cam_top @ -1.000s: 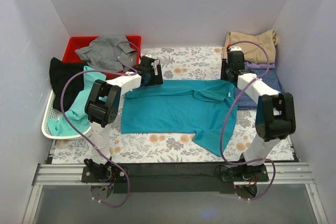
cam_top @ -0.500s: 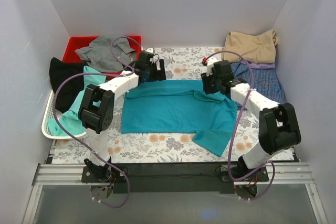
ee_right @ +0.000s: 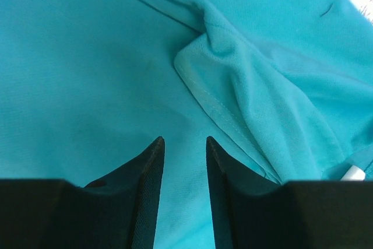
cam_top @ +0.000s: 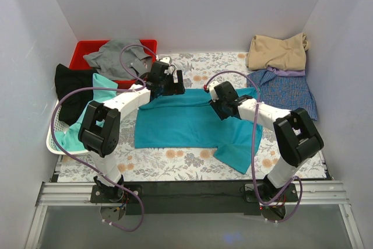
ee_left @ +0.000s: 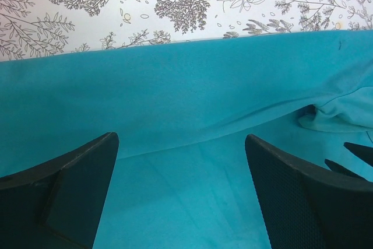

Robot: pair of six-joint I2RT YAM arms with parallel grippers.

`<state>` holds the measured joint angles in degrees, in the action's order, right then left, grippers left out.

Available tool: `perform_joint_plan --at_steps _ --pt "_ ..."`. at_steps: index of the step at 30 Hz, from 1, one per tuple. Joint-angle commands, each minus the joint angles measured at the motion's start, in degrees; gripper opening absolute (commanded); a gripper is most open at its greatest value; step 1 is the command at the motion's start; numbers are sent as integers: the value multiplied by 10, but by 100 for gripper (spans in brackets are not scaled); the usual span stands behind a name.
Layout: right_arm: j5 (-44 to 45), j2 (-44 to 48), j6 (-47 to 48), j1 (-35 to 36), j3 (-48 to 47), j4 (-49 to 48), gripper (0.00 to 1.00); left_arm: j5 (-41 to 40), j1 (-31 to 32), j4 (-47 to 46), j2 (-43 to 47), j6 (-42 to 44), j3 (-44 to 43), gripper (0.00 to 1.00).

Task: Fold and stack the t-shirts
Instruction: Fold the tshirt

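Observation:
A teal-blue t-shirt [cam_top: 175,123] lies spread on the flowered table cover. My left gripper [cam_top: 177,83] hovers over its far left edge; in the left wrist view the gripper [ee_left: 180,150] is wide open and empty above the teal cloth [ee_left: 186,97]. My right gripper [cam_top: 218,109] is over the shirt's upper middle; in the right wrist view the gripper [ee_right: 183,141] shows a narrow gap with flat teal cloth [ee_right: 87,56] below and a stitched fold [ee_right: 233,97] just ahead. A tan t-shirt [cam_top: 277,51] and a checked one [cam_top: 288,88] lie at the far right.
A red bin [cam_top: 87,48] at the far left holds a grey garment [cam_top: 116,56]. A white basket [cam_top: 53,139] at the left holds a black shirt [cam_top: 73,86] and a mint-green shirt [cam_top: 87,118]. White walls close in three sides.
My right gripper has swung left from beside the checked shirt to over the middle of the teal shirt. My left gripper has shifted slightly right along the shirt's far edge.

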<state>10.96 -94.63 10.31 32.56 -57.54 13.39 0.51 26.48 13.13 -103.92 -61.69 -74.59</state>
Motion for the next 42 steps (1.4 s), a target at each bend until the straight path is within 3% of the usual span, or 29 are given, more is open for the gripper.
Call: perform_joint_plan --at_steps 1,23,25,29,34,42 --pt "60 -32 13 5 -14 -8 40 2 0 -10 35 9 1 90" --pt "121 -126 47 4 -59 -47 40 -24 -1 -13 36 14 8 90" --pt "126 -129 45 4 -60 -48 35 -29 -1 -13 34 16 9 90" --pt "135 -127 40 3 -58 -51 12 -28 0 -13 32 17 8 90" --pt "146 -108 37 3 -52 -57 6 -27 0 -13 30 17 8 90" --pt "156 -50 33 4 -40 -56 6 -23 -1 -13 29 18 8 90"
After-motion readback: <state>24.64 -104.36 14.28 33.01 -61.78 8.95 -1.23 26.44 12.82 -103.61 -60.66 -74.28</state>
